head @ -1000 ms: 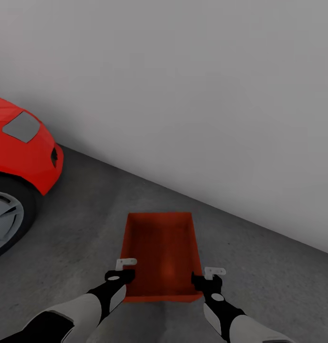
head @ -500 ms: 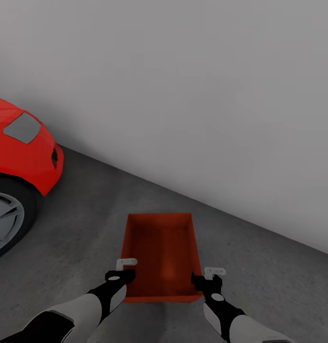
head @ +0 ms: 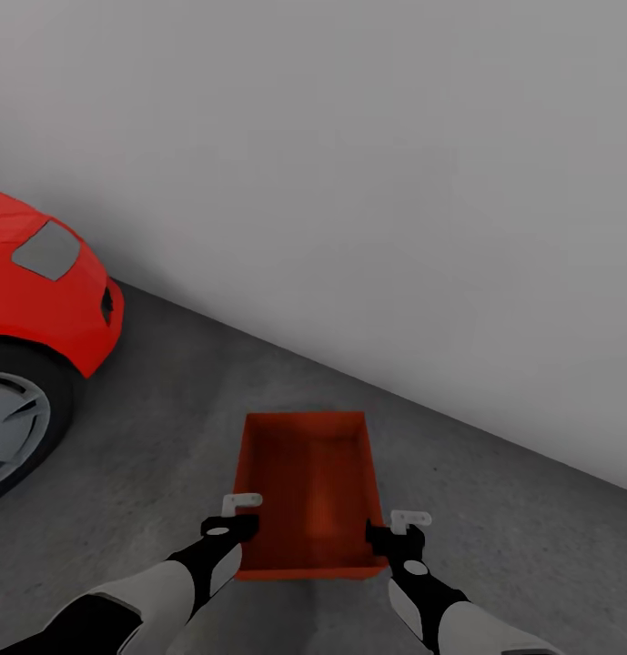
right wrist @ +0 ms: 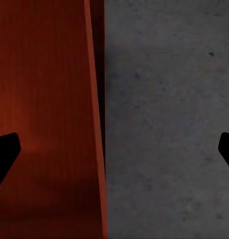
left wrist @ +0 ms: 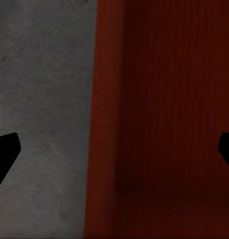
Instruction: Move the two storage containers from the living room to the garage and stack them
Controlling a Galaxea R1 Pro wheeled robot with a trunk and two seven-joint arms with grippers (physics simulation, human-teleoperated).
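One red container in the garage, both claws spread wide over its long walls

From the head view the storage container sits between the left claw and right claw, near where floor meets white wall, red car off left. The wrist views show what that misses: each claw's fingers straddle a side wall, apart from it.
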